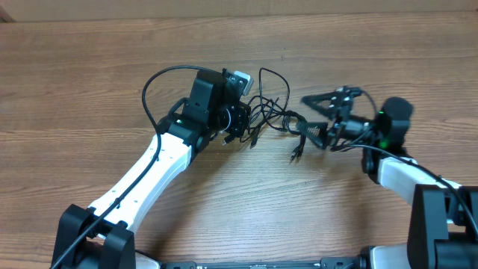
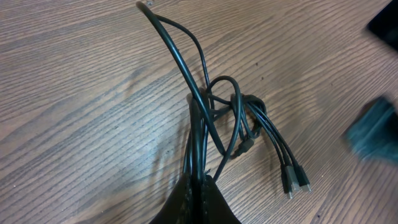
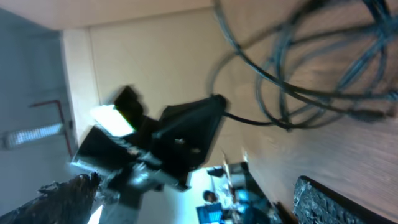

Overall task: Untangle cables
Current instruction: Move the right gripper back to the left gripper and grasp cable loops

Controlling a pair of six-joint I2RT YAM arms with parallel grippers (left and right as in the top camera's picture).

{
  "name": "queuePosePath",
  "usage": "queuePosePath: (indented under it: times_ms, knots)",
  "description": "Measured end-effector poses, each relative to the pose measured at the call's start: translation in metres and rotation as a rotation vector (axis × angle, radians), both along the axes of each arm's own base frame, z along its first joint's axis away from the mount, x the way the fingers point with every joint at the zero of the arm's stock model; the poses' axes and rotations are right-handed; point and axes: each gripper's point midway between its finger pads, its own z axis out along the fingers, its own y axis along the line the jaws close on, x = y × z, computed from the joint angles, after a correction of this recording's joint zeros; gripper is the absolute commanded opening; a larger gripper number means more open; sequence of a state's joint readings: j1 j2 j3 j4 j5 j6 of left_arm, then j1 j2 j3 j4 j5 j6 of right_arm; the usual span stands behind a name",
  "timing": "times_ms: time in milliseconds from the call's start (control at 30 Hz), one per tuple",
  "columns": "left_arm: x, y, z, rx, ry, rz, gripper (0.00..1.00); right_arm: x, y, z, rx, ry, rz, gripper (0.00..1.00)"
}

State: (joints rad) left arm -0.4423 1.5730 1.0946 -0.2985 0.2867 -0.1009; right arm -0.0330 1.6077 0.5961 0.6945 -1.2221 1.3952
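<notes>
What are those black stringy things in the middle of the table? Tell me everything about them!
The cables are thin, black, rubbery-looking cords, bunched in a loose knot with loops sticking out. Small plugs sit at some ends. They hang above the wooden table, near its middle. The left gripper has its jaws shut on a few strands. The right gripper, jaws open, is just beside the bunch.

overhead: you look straight down on the table (image 1: 89, 67) | left wrist: you sit close over the cables (image 2: 198, 143) | right wrist: you view them tilted, blurred, near
</notes>
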Motion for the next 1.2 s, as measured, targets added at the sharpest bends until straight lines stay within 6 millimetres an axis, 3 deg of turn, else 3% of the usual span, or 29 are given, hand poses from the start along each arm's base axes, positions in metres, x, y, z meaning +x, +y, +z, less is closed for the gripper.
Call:
queuePosePath:
  times_ms: [333,600,800,1067,1200]
  knots:
    - [0.001,0.000,0.001,-0.002,-0.003,0.000,0.04,-0.011,0.061,-0.017,-0.095,-0.040,0.038,0.66]
    - [0.001,0.000,0.001,-0.003,-0.005,0.000,0.04,-0.011,0.094,-0.027,-0.168,-0.065,-0.024,0.52]
    - [0.001,0.000,0.001,-0.003,-0.005,0.000,0.04,0.000,0.099,-0.034,-0.220,-0.070,-0.123,0.49]
    - [0.001,0.000,0.001,-0.003,-0.005,0.000,0.04,0.012,0.084,-0.059,-0.322,0.004,-0.256,0.49]
    - [0.000,-0.001,0.001,-0.007,-0.003,-0.004,0.04,0.016,0.079,-0.061,-0.332,0.015,-0.290,0.48]
